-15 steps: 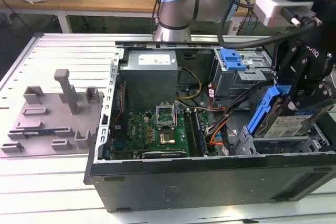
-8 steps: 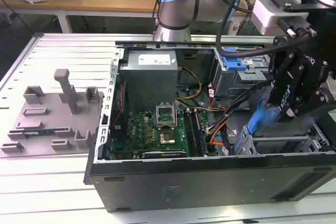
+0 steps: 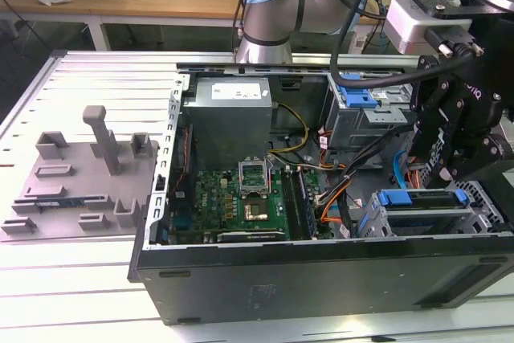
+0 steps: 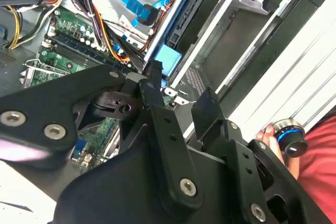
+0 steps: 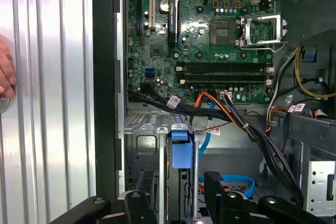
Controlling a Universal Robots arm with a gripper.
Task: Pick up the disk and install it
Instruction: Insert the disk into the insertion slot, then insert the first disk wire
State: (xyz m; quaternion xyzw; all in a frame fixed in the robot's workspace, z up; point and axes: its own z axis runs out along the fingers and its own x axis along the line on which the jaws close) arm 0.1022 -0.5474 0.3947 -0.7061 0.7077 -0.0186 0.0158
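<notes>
Disk (image 5: 180,153) edge-on in bay (image 5: 143,145) — claw (image 5: 176,184) spread, clear either side.

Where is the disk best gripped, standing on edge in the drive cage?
Probably across its blue carrier edge, from straight above. The disk stands on edge in the drive cage, so just that narrow edge is exposed, with its flat faces to either side. The open gripper straddles it.

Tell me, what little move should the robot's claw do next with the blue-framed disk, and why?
Probably close gently on the disk. The gripper is open, and its fingers seem to sit on either side of the disk's blue frame, which stands on edge in the drive cage. I can't tell how deep it sits.
</notes>
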